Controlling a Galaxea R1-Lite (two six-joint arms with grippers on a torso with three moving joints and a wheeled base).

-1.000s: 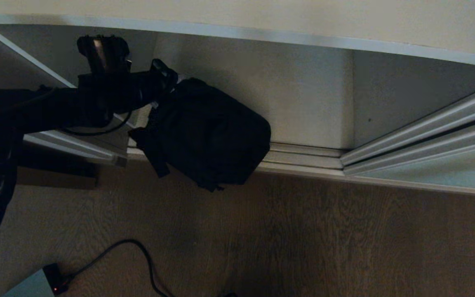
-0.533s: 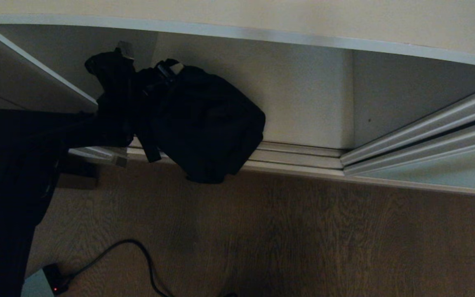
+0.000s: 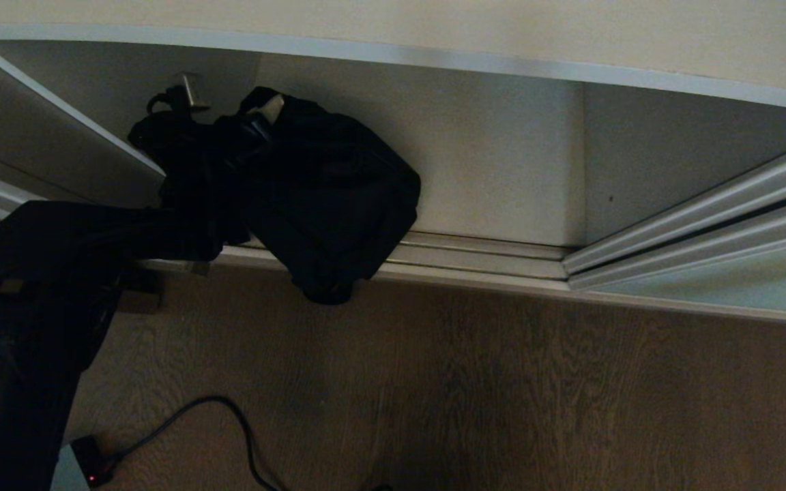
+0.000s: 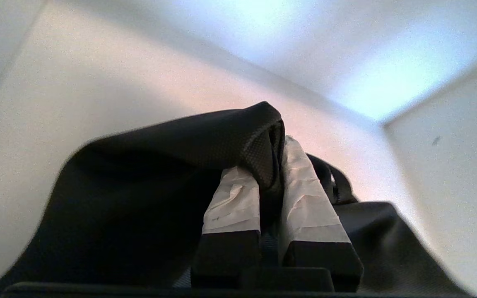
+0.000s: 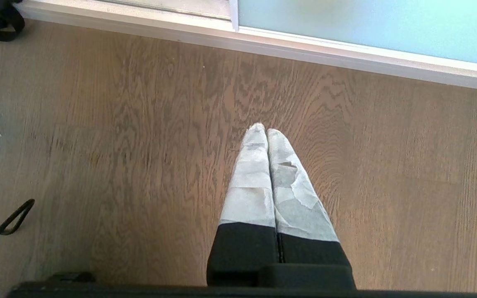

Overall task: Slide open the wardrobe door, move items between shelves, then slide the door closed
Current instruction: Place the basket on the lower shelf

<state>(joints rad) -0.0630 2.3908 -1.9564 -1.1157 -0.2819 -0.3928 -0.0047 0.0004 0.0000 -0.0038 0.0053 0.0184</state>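
My left fingers (image 4: 269, 182) are pinched tight on the black bag's (image 3: 328, 198) strap (image 4: 205, 140) inside the wardrobe; right fingers (image 5: 263, 134) closed, empty, over the floor (image 5: 139, 145). No readable labels.

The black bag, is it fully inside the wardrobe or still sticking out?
Sticking out: the black bag, gripped by the left hand, hangs over the bottom track onto the floor side.

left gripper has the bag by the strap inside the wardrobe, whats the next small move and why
Probably carry it a little deeper before letting go. The left gripper is shut on the strap, and the black bag hangs over the door track, its lower corner out over the floor. Released now, it would likely slump across the track.
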